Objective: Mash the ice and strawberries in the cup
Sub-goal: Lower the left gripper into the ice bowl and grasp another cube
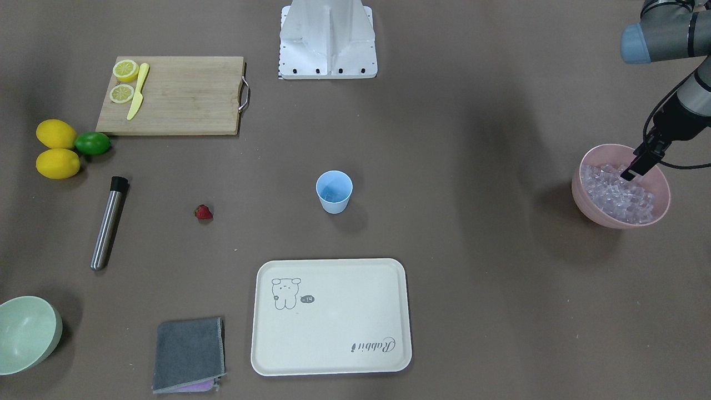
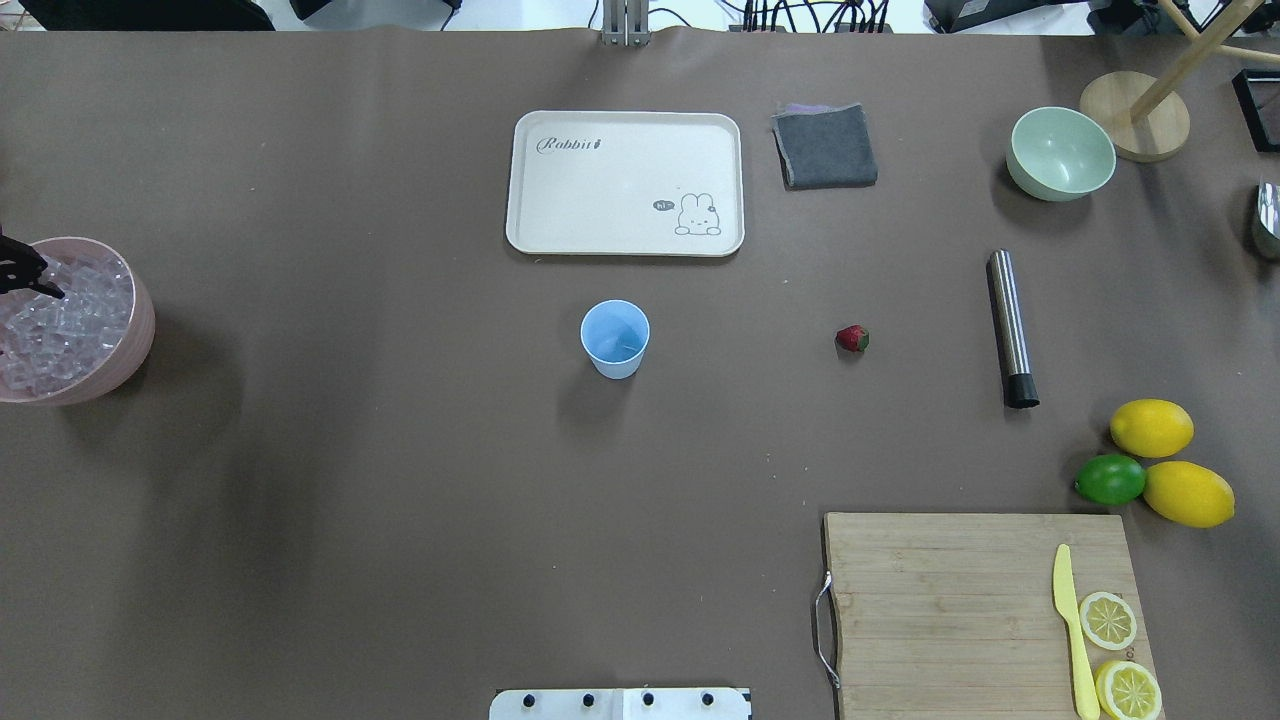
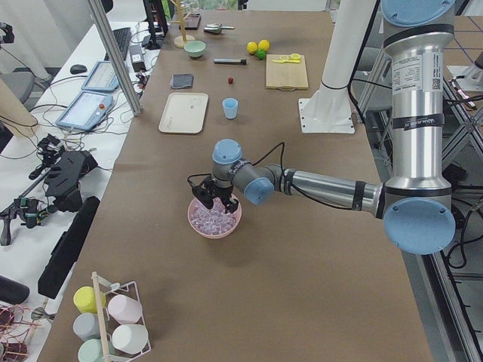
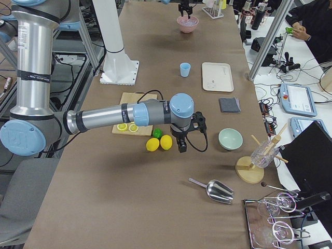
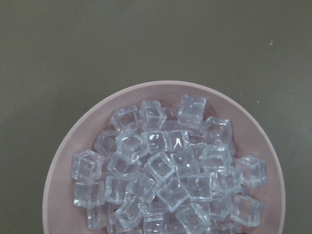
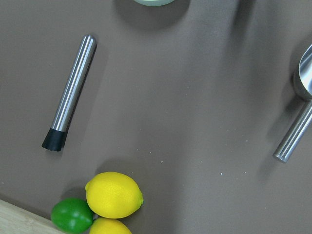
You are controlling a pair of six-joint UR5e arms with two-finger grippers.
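Note:
The light-blue cup [image 1: 334, 191] stands upright mid-table, also in the overhead view [image 2: 614, 338]; a faint clear shape shows inside it. The red strawberry [image 1: 203, 212] lies on the table between the cup and a steel muddler [image 1: 109, 222]. The ice [image 1: 616, 194] fills a pink bowl [image 1: 589, 206] at the table's end and fills the lower middle of the left wrist view [image 5: 165, 165]. My left gripper [image 1: 630, 173] hangs over the bowl's rim, fingers apart, just above the cubes and holding nothing. My right gripper [image 4: 181, 146] hovers beside the lemons; it is open.
A cream tray [image 1: 333, 364] and grey cloth [image 1: 189, 353] lie beyond the cup. A cutting board [image 1: 183, 94] holds lemon halves and a yellow knife. Two lemons [image 1: 57, 149], a lime [image 1: 92, 143], a pale green bowl [image 1: 28, 333] and a metal scoop [image 4: 215, 191] sit on the right arm's side.

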